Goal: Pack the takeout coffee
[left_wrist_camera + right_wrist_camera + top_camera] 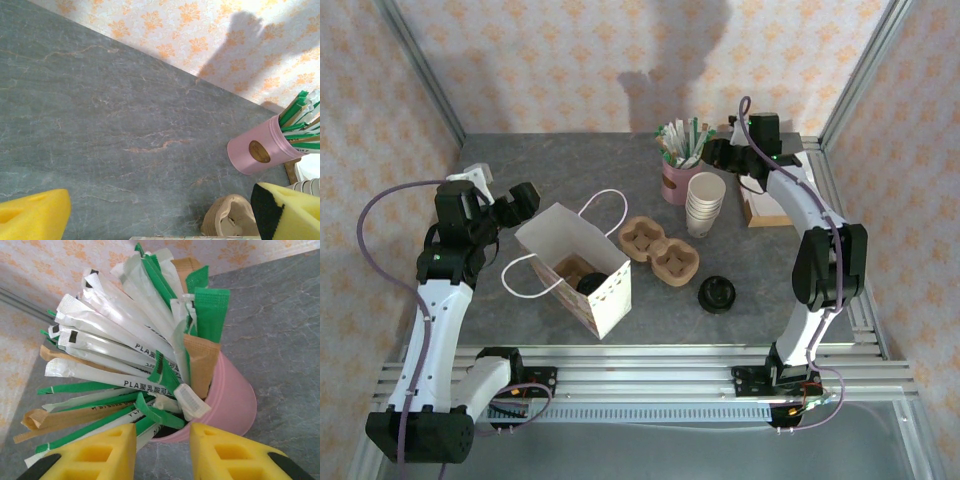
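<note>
Grey stone-patterned tabletop (520, 160) runs under us, with orange-flowered wallpaper on three sides. The white paper bag (610, 300) stands open near the middle. The takeout coffee (590, 284) appears to sit inside it already, its black lid showing next to something brown that we cannot make out.

Our left gripper (520, 200) hangs just beside the bag's far-left corner. Its yellow pads (30, 217) are spread wide and hold nothing. Our right gripper (162, 450) is at the back of the table, right up against the pink tin (235, 400) of wrapped straws (120, 335). Its fingers are parted with a narrow gap between them, and nothing is in that gap.

We judge that the cup itself is packed and we are now going for an extra from the tin. The next move calls for picking one wrapper out of a crowded, splayed bundle. We would line the gap up on a single straw, close lightly and draw it straight out so the tin does not tip.

A stack of white cups (705, 205) stands just beside the tin. A cardboard cup tray (660, 252) and a loose black lid (717, 294) lie on the table outside the bag.
</note>
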Tool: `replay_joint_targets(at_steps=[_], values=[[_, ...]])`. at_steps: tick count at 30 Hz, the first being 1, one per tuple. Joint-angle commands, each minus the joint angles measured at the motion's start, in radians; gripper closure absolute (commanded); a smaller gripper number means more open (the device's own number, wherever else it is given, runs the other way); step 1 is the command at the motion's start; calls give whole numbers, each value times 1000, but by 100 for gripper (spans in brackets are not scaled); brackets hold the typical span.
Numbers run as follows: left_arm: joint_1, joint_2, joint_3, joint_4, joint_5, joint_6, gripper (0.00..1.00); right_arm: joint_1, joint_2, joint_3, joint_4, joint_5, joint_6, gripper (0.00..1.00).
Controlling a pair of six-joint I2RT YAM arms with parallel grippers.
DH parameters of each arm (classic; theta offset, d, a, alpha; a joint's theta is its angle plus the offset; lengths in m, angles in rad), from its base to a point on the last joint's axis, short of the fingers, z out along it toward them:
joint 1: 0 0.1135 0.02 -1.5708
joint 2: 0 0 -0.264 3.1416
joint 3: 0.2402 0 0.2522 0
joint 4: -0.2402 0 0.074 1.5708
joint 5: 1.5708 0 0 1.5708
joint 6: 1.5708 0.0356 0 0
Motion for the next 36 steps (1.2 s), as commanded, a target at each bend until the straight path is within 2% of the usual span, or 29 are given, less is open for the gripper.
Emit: replay_joint_targets(at_steps=[1, 14, 26, 36], values=[[6, 2, -2, 15, 11, -9, 6, 8, 8, 41, 62, -36, 34, 67], [6, 7, 5, 6, 7, -9, 6, 23, 42, 83, 39, -1, 14, 70], [6, 5, 4, 3, 4, -7, 6, 60, 62, 126, -52, 143, -92, 68], [6, 7, 4, 2, 5, -7, 7, 79, 73, 161, -71, 185, -116, 82]])
